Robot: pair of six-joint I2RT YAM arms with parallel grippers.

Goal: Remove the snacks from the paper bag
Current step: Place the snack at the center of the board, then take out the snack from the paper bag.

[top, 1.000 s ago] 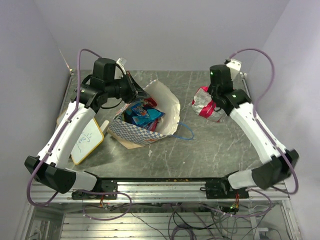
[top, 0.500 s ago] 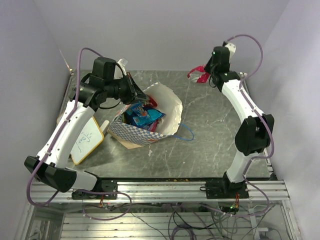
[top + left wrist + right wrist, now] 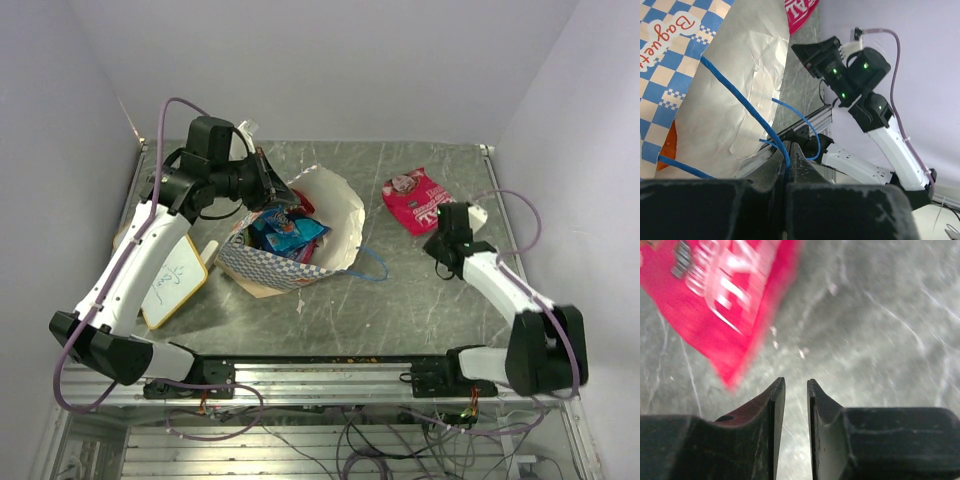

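Observation:
The paper bag [image 3: 338,212] stands open left of centre, with blue and red snacks [image 3: 285,228] inside. My left gripper [image 3: 268,185] is at its far-left rim, shut on the bag's blue cord handle [image 3: 740,95]; the left wrist view shows the cord pinched between the jaws [image 3: 788,150], next to the bag's checkered side [image 3: 670,55]. A red packet with white lettering [image 3: 418,198] lies flat on the table at the back right. My right gripper [image 3: 443,240] hovers just in front of it, slightly open and empty; the packet [image 3: 720,285] lies up-left of its tips [image 3: 795,382].
A yellow-edged whiteboard [image 3: 175,280] lies at the left beside the bag. The bag's other blue handle [image 3: 370,265] trails on the grey marble table [image 3: 420,300]. The walls stand close on both sides.
My right gripper brought the red packet down toward the front and let it go; the packet now lies flat on the table. The left arm and bag have not moved.

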